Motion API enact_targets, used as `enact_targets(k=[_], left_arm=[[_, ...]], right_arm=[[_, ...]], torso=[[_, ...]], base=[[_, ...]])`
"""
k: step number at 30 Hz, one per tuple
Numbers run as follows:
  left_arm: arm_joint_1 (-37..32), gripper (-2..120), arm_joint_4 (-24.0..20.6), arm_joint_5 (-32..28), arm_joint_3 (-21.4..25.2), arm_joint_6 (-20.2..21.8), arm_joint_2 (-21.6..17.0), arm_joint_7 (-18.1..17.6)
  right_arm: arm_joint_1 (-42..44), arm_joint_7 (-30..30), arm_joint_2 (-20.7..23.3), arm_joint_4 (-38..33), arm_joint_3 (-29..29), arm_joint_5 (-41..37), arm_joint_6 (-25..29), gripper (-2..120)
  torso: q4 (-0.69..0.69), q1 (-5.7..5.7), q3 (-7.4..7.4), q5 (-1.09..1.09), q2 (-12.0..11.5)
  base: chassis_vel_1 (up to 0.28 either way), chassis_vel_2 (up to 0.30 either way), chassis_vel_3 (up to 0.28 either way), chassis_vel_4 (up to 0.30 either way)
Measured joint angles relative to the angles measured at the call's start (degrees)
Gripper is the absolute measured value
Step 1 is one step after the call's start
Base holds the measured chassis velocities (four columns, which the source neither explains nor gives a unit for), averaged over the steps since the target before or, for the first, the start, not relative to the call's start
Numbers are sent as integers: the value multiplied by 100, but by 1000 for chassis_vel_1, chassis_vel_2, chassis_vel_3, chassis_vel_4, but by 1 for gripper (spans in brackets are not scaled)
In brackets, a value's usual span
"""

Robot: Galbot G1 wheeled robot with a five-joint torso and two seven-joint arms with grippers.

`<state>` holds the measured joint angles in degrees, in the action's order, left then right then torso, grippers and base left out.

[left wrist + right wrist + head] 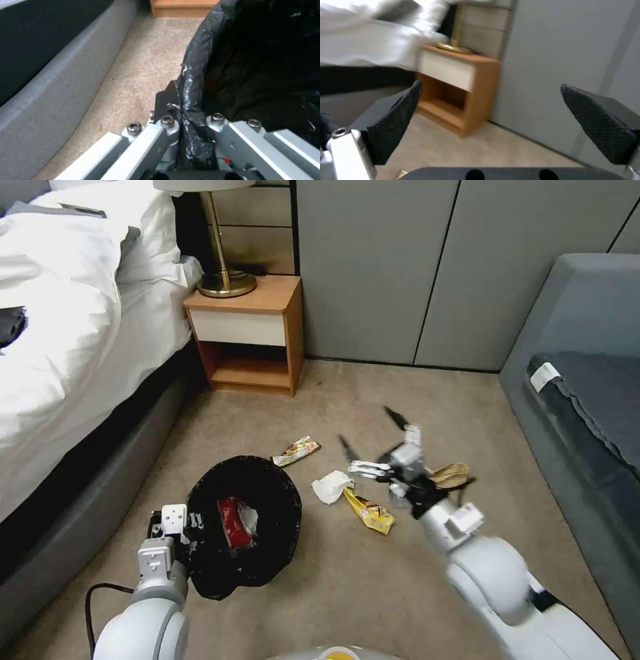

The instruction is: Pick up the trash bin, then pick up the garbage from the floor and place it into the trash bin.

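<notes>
Left gripper point(175, 521) sits lower left of the head frame, jaws closed tight on the trash bin point(244, 527) rim; in the left wrist view we see the black liner point(193, 117) pinched between the fingers. We reckon gripping the near rim keeps the mouth facing up and free for drops from the other arm. A red packet point(232, 521) already lies inside the bin, with something pale beside it.

Right gripper point(373, 437) is centre-right, above the carpet, fingers point(398, 117) spread wide with nothing between them. It looks raised off the floor, pointing toward the nightstand point(248, 333).

Garbage on the carpet: white paper wad point(331, 486) just right of the bin, yellow wrapper point(369, 511) touching it, colourful wrapper point(297, 450) above the bin, brown paper bag point(451, 474) partly behind the right gripper.

Printing on the wrappers is too small for us to read. The white tag point(545, 376) on the grey couch, right edge, is also unreadable.
</notes>
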<state>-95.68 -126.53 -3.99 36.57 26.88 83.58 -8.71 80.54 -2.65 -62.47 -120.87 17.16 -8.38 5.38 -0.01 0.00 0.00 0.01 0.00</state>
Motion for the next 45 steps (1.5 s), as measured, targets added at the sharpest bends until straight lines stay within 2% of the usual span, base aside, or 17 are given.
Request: enact_targets(k=[2, 6, 16, 24, 27, 28, 30, 31, 34, 38, 42, 43, 45], left_arm=[[0, 1, 0, -3, 2, 2, 9, 0], [-1, 1, 1, -4, 15, 2, 17, 0], [-14, 1, 2, 10, -7, 3, 51, -1], [-26, 1, -10, 28, -10, 3, 69, -3], [-28, 1, -10, 34, -12, 3, 70, -5], [-28, 1, -10, 34, -12, 3, 70, -5], [-29, 1, -9, 39, -12, 3, 70, -7], [-29, 1, -9, 39, -12, 3, 70, -7], [-41, 1, -1, 50, -19, 0, 82, -10], [-49, 1, 0, 54, -23, -4, 90, -10], [-72, 1, 0, 58, -19, -13, 92, -10], [-72, 1, 0, 58, -19, -13, 92, -10], [-91, 1, 0, 65, -19, -20, 94, -10]], right_arm=[[295, -55, -292, 58, 278, 66, 25, 100], [692, -14, -611, 231, 545, 96, 259, 100], [687, 237, -620, 741, 632, 55, 429, 100], [8, 511, -539, 1641, 132, 9, 393, 100], [-443, 731, -480, 2339, -244, 48, 305, 100], [-443, 731, -480, 2339, -244, 48, 305, 100], [-793, 809, -481, 2938, -476, 131, 306, 100], [-793, 809, -481, 2938, -476, 131, 306, 100], [-1239, 981, -572, 3761, -797, 190, 327, 100], [-1496, 1147, -657, 4219, -959, 239, 373, 100], [-1981, 1421, -939, 5371, -1102, 553, 573, 100], [-1981, 1421, -939, 5371, -1102, 553, 573, 100], [-2154, 1533, -1059, 5877, -1103, 693, 673, 100]], torso=[[1, 0, 0, 0, 0], [0, 0, 0, 0, 0], [1, 0, 0, -1, 0], [1, 0, 0, -1, 0], [1, -1, 0, 0, 0], [1, -1, 0, 0, 0], [1, 0, 0, -1, 0], [1, 0, 0, -1, 0], [0, 0, 0, -1, 0], [1, 0, 1, -1, 0], [1, 0, 1, -1, 0], [1, 0, 1, -1, 0], [0, 0, 0, -2, 0]], base=[[0, 0, 0, 0], [0, 0, 0, 0], [0, 0, 0, 0], [0, 0, 0, 0], [0, 0, 0, 0], [0, 0, 0, 0], [0, 0, 0, 0], [0, 0, 0, 0], [0, 0, 0, 0], [0, 0, 0, 0], [0, 0, 0, 0], [0, 0, 0, 0], [0, 0, 0, 0]])
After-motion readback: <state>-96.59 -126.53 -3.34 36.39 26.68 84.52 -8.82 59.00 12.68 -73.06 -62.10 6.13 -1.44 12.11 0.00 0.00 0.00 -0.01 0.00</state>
